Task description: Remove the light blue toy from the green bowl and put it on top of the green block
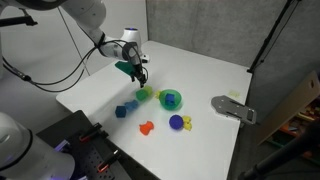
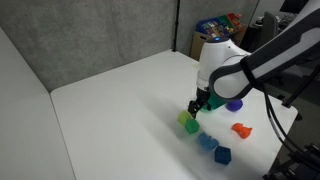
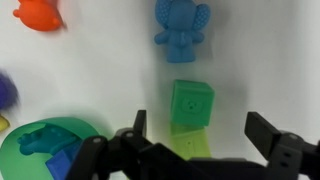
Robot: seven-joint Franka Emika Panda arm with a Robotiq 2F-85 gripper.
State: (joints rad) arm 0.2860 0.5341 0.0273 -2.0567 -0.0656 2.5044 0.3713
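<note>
The green bowl point(image 3: 20, 150) sits at the lower left of the wrist view and also shows in an exterior view point(image 1: 171, 98). Inside it lie the light blue toy point(image 3: 38, 140) and a darker blue piece point(image 3: 65, 165). The green block point(image 3: 190, 102) stands on the white table, with a paler yellow-green block point(image 3: 190, 142) touching its near side. My gripper point(image 3: 205, 130) is open and empty, hovering above the green block with a finger on each side. It also shows in both exterior views point(image 1: 140, 72) point(image 2: 200, 105), over the green block point(image 1: 143, 95) point(image 2: 188, 122).
A blue elephant toy point(image 3: 182, 28) lies just beyond the green block. An orange toy point(image 3: 38, 14) and a purple ball point(image 1: 176, 122) lie near the bowl. A dark blue cube point(image 2: 222, 155) sits near the table edge. A grey device point(image 1: 232, 108) lies at the table's side.
</note>
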